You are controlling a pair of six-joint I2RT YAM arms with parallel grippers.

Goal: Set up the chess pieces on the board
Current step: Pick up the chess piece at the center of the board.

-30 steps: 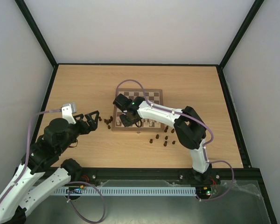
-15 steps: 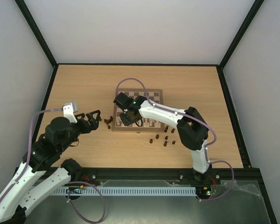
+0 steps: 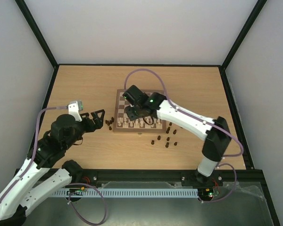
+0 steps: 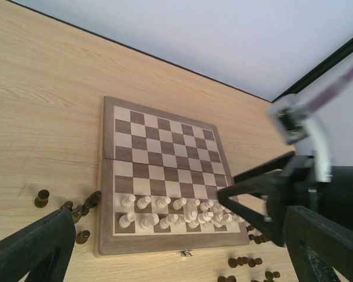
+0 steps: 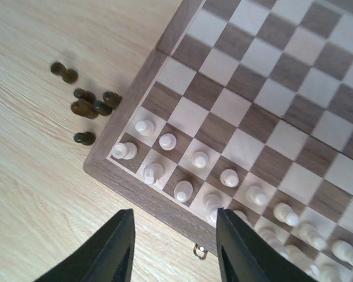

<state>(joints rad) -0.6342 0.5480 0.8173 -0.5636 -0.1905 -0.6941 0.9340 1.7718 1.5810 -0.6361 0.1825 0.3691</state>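
Note:
The board (image 3: 153,97) lies mid-table. Cream chess pieces (image 3: 142,124) fill its two near rows, also shown in the left wrist view (image 4: 142,202) and the right wrist view (image 5: 199,159). Dark chess pieces lie off the board: a small cluster by its left edge (image 3: 109,123), (image 5: 92,106), and several in front of its right corner (image 3: 165,140). My right gripper (image 3: 137,114) hovers above the board's near left part, open and empty (image 5: 175,254). My left gripper (image 3: 98,117) is open and empty (image 4: 176,258), left of the left dark cluster.
The light-wood table (image 3: 85,84) is framed by black posts and white walls. The right arm stretches diagonally over the board's near right side. A small metal clasp (image 5: 199,252) sits on the board's front edge.
The right gripper has lifted off the board's near left corner and drawn back and to the right, its elbow swinging right. The left gripper has edged slightly right and forward.

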